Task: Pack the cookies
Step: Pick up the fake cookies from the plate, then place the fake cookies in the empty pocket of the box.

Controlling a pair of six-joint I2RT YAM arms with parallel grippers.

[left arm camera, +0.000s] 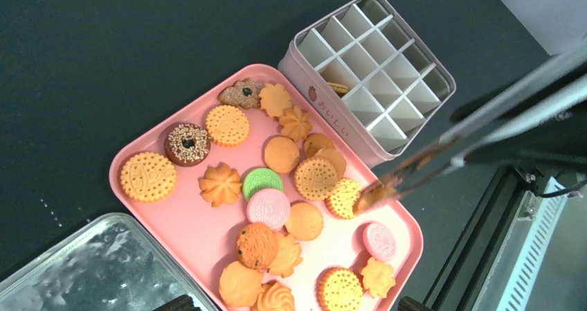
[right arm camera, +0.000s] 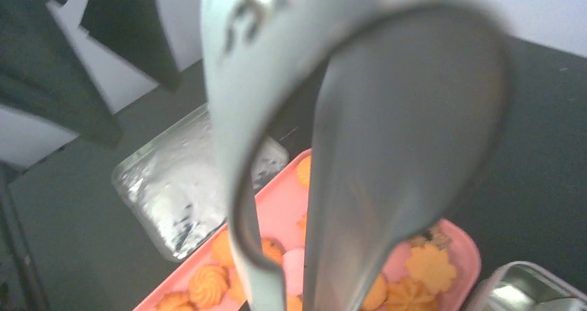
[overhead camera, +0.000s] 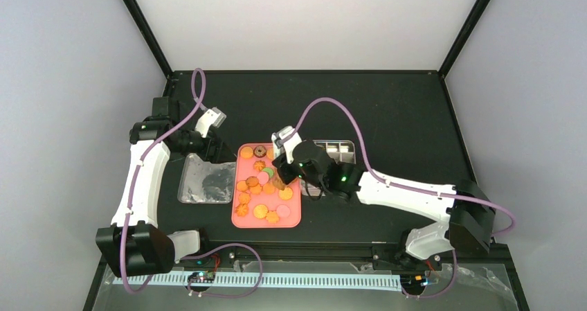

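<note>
On the black bench (overhead camera: 401, 103), a pink tray (left arm camera: 187, 235) carries the cookies (left arm camera: 282, 154) loose. Against its edge, a white gridded tin (left arm camera: 349, 125) reads "おいしい". The right fingers (overhead camera: 289, 172) clamp metal tongs (left arm camera: 484, 127) pinching one orange cookie (left arm camera: 374, 194). The left fingers (overhead camera: 211, 147) gape wide, empty.

On the worktop (overhead camera: 387, 103), a tray (left arm camera: 201, 235) sits at centre with the cookies (left arm camera: 282, 154) spread across it. A gridded tin (left arm camera: 332, 107) stands just beside its far right corner, one cookie in a compartment. A shallow metal pan (overhead camera: 190, 186) lies just left of the tray. Tongs (left arm camera: 484, 127) reach in from the right, tips at a cookie.
</note>
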